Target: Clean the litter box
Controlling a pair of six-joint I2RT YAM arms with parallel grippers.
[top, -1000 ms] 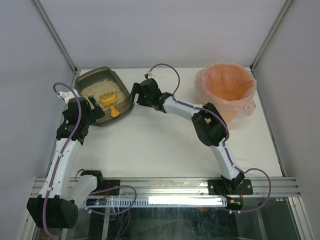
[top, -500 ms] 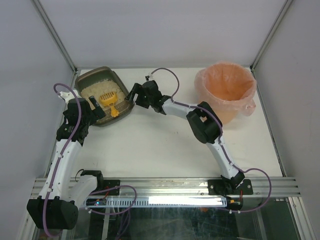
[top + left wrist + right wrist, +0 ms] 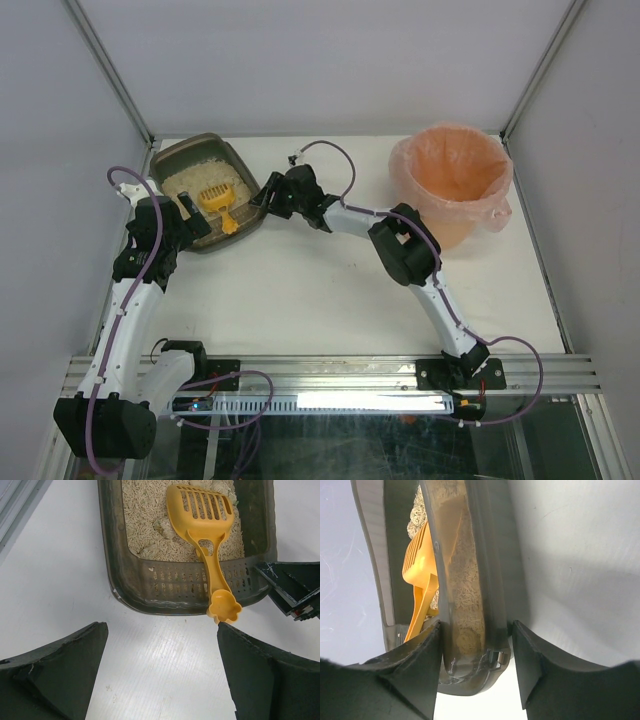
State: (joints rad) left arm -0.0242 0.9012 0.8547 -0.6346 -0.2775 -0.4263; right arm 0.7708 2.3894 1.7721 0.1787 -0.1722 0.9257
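The litter box [image 3: 190, 152], a dark grey-brown tray of beige litter, sits at the back left. A yellow slotted scoop [image 3: 217, 198] lies in it, its handle over the near rim. My right gripper [image 3: 262, 200] is half closed and grips the box's right rim [image 3: 490, 580]: one finger inside, one outside, close to the wall. My left gripper [image 3: 197, 222] is open wide and empty over the table, just in front of the box [image 3: 112, 555]. The scoop's handle end [image 3: 225, 611] is near its right finger.
The orange-pink bag-lined bucket [image 3: 452, 180] stands at the back right. Grey walls and metal posts close in the back and sides. The right arm's links stretch across the middle of the table. The right gripper's black finger [image 3: 292, 587] shows beside the box.
My right gripper has moved left onto the litter box's right rim and now grips it. The left arm, scoop and box have not moved.
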